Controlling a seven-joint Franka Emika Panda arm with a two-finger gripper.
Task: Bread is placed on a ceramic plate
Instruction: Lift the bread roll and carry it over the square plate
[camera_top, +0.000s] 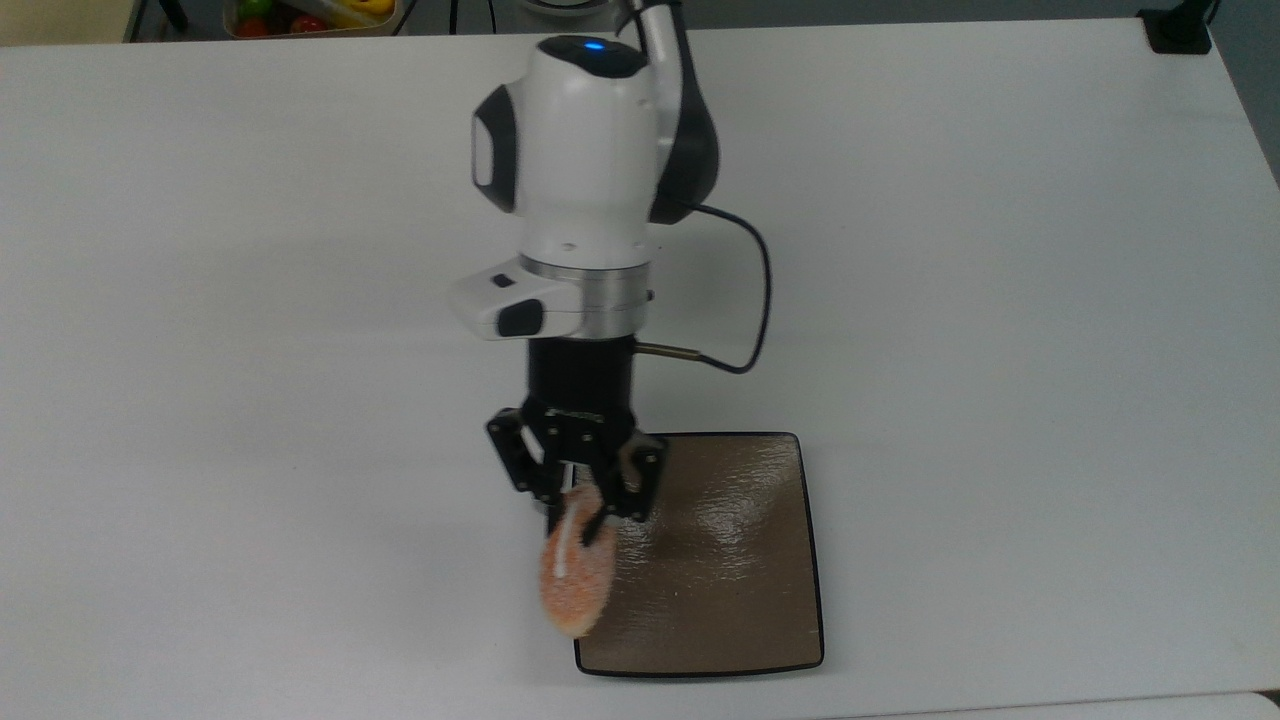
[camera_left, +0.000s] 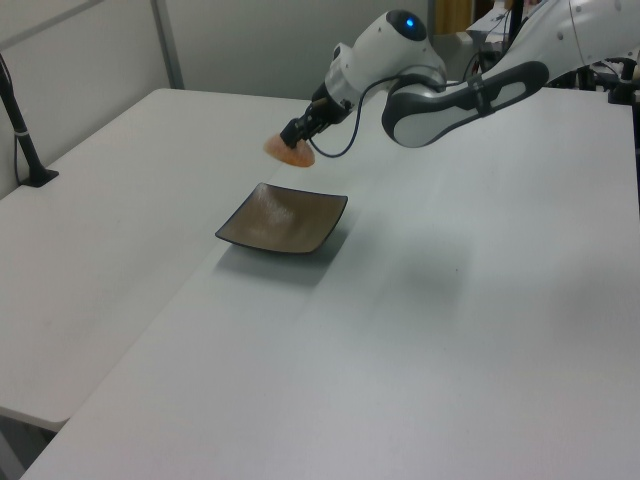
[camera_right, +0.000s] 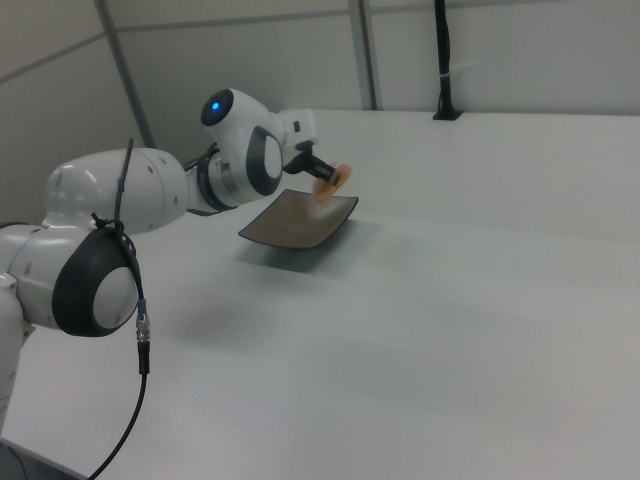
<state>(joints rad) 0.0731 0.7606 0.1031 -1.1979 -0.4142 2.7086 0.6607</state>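
— How many rolls of bread (camera_top: 575, 590) do you count?

— One, held in the one claw (camera_top: 578, 520) on the one robot arm (camera_top: 585, 150).

— And plates?

— One ceramic plate (camera_top: 730, 560), square and brown.

— Worktops?

— The top view shows a single white worktop (camera_top: 1000, 300); in the left view there appear to be two white surfaces side by side, though the seam is hard to judge.

— Anything else?

— One bin of colourful items (camera_top: 310, 15) at the far edge, its contents too small to count.

Orange-brown bread (camera_top: 576, 580) hangs lifted above the brown square ceramic plate (camera_top: 730, 560).
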